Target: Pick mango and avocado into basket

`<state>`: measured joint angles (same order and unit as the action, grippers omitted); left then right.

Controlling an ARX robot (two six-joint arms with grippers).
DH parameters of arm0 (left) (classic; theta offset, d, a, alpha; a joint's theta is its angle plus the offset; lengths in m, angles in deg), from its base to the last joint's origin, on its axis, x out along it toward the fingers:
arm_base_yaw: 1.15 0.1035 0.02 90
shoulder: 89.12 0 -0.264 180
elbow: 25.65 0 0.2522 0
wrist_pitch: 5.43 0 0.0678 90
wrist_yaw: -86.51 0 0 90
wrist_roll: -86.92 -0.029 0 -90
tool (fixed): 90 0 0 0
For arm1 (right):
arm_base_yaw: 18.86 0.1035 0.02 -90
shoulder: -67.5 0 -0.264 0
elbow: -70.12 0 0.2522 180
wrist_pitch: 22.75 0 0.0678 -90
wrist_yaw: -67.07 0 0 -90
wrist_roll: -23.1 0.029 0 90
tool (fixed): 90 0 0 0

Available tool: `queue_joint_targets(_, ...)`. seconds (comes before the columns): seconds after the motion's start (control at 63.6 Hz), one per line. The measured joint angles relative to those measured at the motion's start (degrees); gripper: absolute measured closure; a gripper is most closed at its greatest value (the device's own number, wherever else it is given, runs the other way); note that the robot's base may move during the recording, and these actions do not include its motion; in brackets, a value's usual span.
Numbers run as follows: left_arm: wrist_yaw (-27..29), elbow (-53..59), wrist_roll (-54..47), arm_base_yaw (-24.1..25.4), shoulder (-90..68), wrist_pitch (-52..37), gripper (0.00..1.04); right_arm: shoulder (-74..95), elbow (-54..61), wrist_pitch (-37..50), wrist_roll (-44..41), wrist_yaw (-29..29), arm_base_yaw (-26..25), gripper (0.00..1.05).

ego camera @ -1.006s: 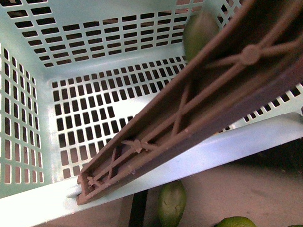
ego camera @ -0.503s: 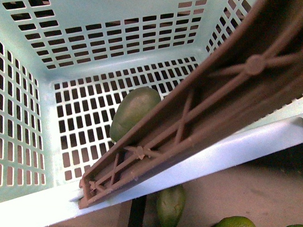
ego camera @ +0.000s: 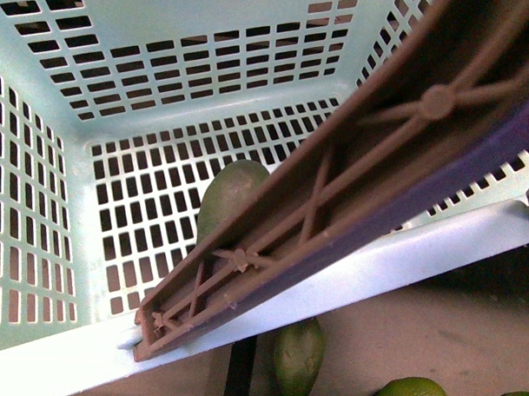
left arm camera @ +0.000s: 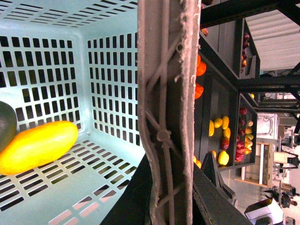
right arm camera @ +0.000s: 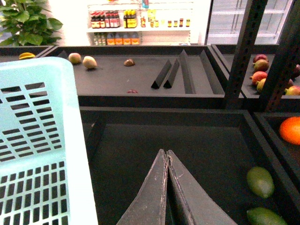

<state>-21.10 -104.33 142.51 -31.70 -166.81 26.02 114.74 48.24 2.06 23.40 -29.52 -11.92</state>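
The avocado (ego camera: 225, 201) lies on the basket (ego camera: 39, 181) floor, partly hidden by the brown handle (ego camera: 361, 184). The yellow mango (left arm camera: 37, 146) lies in there too, touching it. Both fruits look packed. The right gripper (right arm camera: 167, 157) is pressed shut and holds nothing. The left gripper is in view.
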Motion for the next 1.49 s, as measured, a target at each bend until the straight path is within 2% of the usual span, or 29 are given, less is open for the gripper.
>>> queue_joint_targets(0.142,0.02,0.00,0.00,0.00,0.00,0.00,0.96,-4.76,2.38,-2.47,0.00,1.66,-1.66,1.03)
queue_joint_targets(0.204,0.02,0.00,0.00,0.00,0.00,0.00,0.96,-6.86,3.21,-3.80,-0.04,5.66,-4.46,1.03)
queue_joint_targets(0.314,0.02,0.00,0.02,0.02,0.00,0.00,0.96,-10.38,4.28,-6.01,-0.04,6.16,-6.62,1.03)
queue_joint_targets(0.472,0.13,0.00,-0.02,0.02,0.00,0.00,0.96,-14.91,5.55,-9.42,-0.04,6.43,-6.71,1.03)
queue_joint_targets(0.629,0.02,0.00,0.00,0.00,0.00,0.00,0.96,-17.29,7.15,-9.16,-0.09,6.60,-6.75,1.03)
queue_joint_targets(0.676,0.00,0.00,-0.02,0.00,0.00,0.00,0.96,-19.23,7.15,-10.95,-0.09,6.49,-6.75,1.03)
queue_joint_targets(0.692,0.02,0.00,-0.02,0.00,0.00,0.00,0.96,-25.79,7.15,-17.05,-0.09,6.49,-6.75,1.03)
queue_joint_targets(1.305,0.02,0.00,-0.02,0.00,0.00,0.00,0.96,-37.29,7.15,-28.57,-0.09,6.49,-6.75,1.03)
queue_joint_targets(1.384,0.00,0.00,-0.02,0.00,0.00,0.00,0.96,-43.52,7.13,-36.74,-0.09,6.51,-6.75,1.03)
queue_joint_targets(1.494,0.09,0.00,-0.04,0.00,0.00,0.00,0.96,-46.71,7.13,-38.34,-0.09,6.47,-6.75,1.03)
